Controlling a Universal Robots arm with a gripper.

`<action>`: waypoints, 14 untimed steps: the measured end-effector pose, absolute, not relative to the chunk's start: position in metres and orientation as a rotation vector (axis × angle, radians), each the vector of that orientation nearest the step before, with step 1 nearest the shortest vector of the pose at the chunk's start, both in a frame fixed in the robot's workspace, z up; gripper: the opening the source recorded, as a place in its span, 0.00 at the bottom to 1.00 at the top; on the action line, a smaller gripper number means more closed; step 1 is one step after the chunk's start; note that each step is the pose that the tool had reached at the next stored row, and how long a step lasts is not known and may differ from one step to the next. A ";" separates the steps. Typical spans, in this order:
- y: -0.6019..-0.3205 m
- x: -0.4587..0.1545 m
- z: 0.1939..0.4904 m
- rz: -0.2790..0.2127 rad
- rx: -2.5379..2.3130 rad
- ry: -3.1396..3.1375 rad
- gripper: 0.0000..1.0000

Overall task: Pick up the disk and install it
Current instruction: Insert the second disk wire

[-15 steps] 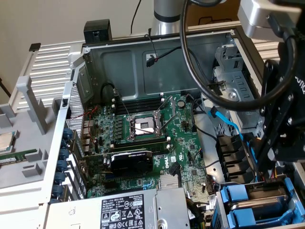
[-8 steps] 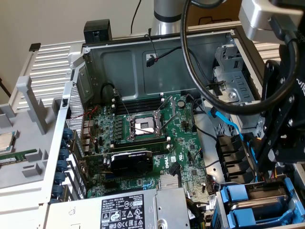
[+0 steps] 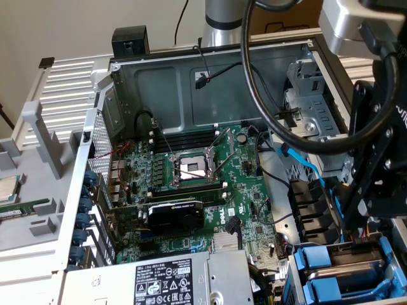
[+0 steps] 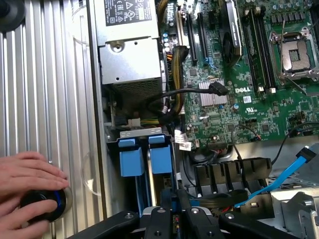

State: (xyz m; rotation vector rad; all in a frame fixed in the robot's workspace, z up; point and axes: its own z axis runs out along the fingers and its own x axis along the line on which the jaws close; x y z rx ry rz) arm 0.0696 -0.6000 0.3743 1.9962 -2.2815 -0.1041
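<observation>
In the exterior view, the disk (image 3: pixel 346 254) lies in the drive cage at the case's lower right corner. Its silver metal top shows between bright blue carrier parts. My black gripper (image 3: pixel 356 210) hangs just above it, fingers drawn together. In the wrist view, my gripper (image 4: pixel 174 213) is shut, with a sliver of blue plastic at its tips. Two blue carrier fronts (image 4: pixel 162 159) stand side by side just beyond it. I cannot tell whether the tips touch or grip the carrier.
The open case holds the motherboard (image 3: pixel 210 184), an empty processor socket (image 3: pixel 191 168) and the power supply (image 3: pixel 165 279). A blue data cable (image 4: pixel 284 177) and black cables run beside the cage. A person's hand (image 4: pixel 30 174) rests on a black knob (image 4: pixel 42 206) outside the case.
</observation>
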 end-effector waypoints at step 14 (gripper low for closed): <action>-0.604 0.070 0.367 -0.176 1.985 -2.264 0.16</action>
